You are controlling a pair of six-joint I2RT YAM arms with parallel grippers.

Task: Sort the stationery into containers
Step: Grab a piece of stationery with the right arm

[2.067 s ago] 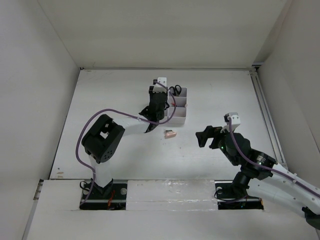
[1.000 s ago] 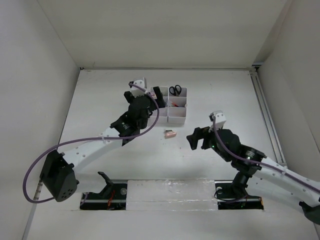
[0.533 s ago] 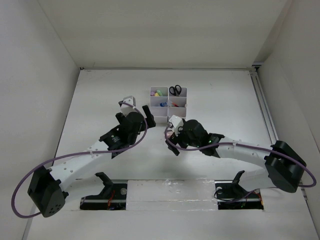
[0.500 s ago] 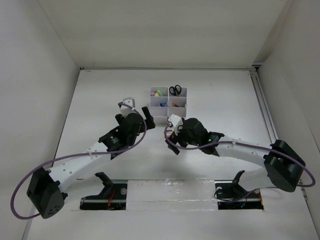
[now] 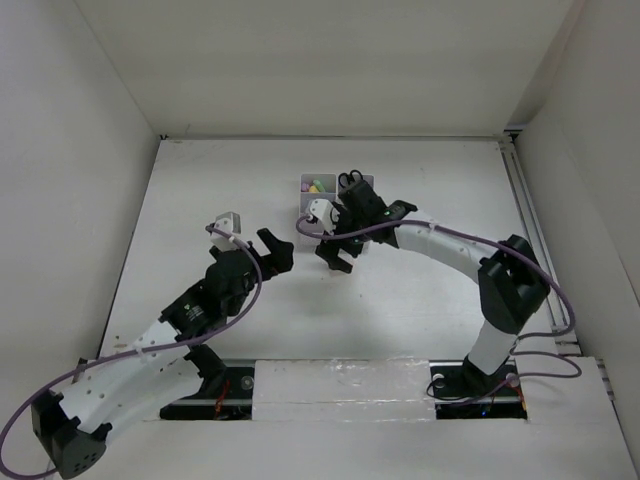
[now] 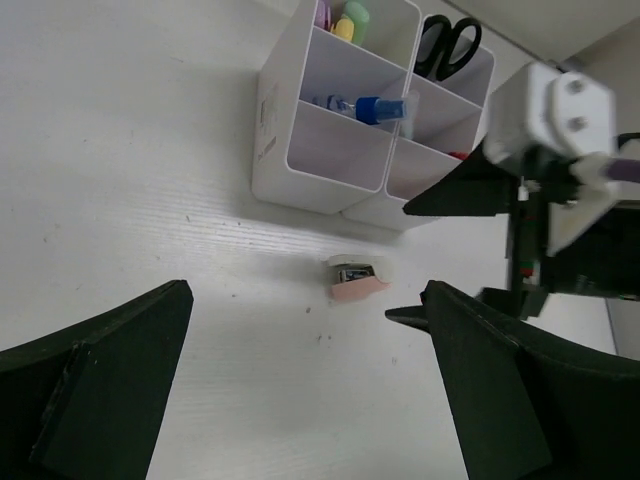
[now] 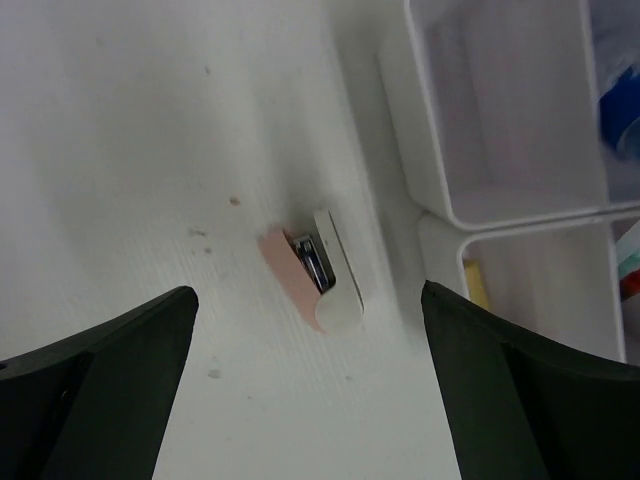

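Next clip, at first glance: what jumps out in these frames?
A small pink-and-white item lies alone on the table just in front of the white organizer, with the right gripper open and hovering above it. The organizer already holds black-handled scissors, highlighters and a blue-white tube. The left gripper hangs open off to the left.

The organizer block [image 6: 275, 140] was smooth white plastic with a slight sheen, and the counter [image 6: 130, 230] was matt white with a faint linear grain. The small pink-and-white item [image 7: 315, 268] seemed to be plastic around a shiny metal core.
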